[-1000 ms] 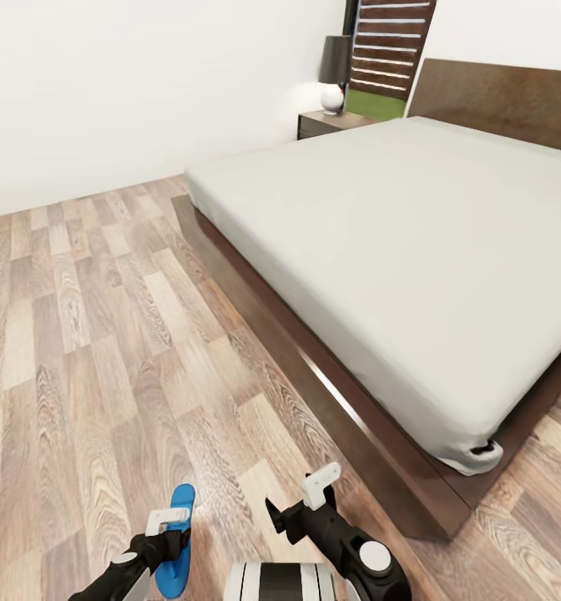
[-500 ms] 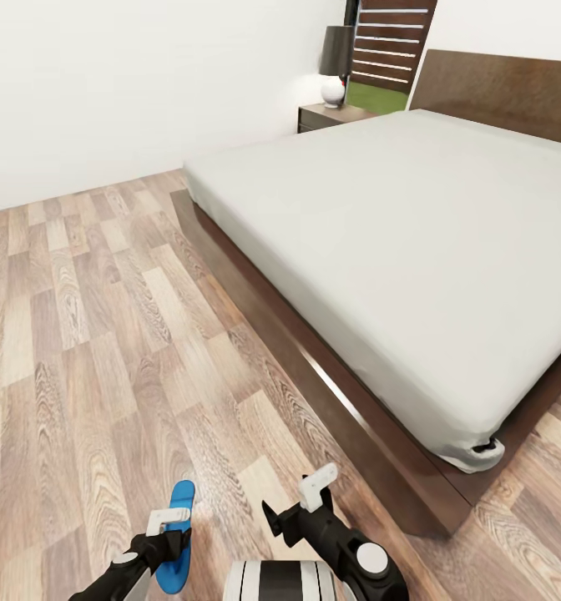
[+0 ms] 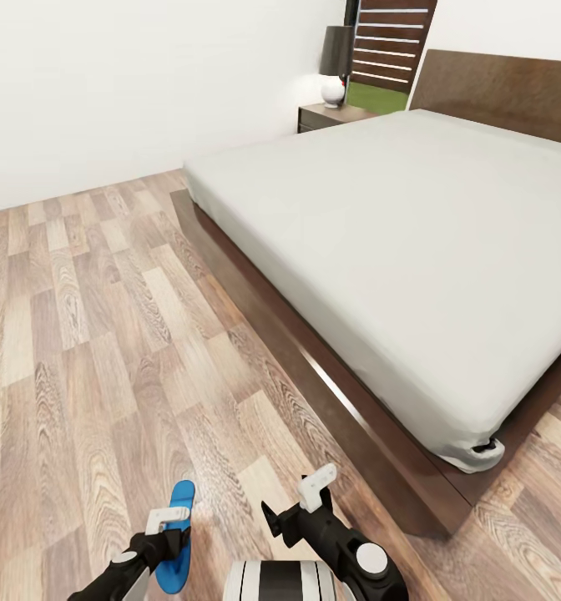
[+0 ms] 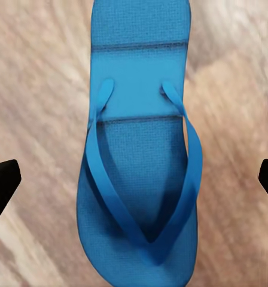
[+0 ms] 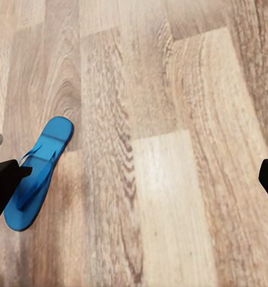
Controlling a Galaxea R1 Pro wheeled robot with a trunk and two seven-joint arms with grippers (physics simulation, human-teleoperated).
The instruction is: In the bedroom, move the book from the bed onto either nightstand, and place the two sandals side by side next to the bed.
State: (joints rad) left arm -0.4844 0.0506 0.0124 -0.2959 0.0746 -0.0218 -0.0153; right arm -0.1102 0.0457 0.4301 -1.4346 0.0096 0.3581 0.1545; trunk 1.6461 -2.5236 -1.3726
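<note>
One bright blue sandal [image 3: 179, 534] lies flat on the wood-plank floor, straps up, a short way from the bed [image 3: 414, 242]. My left gripper [image 3: 165, 522] hovers right over it. In the left wrist view the sandal [image 4: 140, 119] lies lengthwise between the widely spread black fingertips [image 4: 2, 185], so the left gripper [image 4: 134, 179] is open and empty. To its right, toward the bed frame, my right gripper [image 3: 315, 488] is also open [image 5: 134, 182] over bare floor, with the sandal [image 5: 35, 173] off to one side. A nightstand [image 3: 326, 117] stands by the headboard. The book is out of view.
The bed's dark wooden platform frame [image 3: 347, 417] juts out low along the floor just right of my arms. A dark-shaded lamp [image 3: 336, 63] stands on the nightstand. A white wall runs along the far left, with open plank floor [image 3: 88, 334] before it.
The whole view shifted slightly at first, so the camera moved. Both grippers and the sandal keep the same places relative to each other.
</note>
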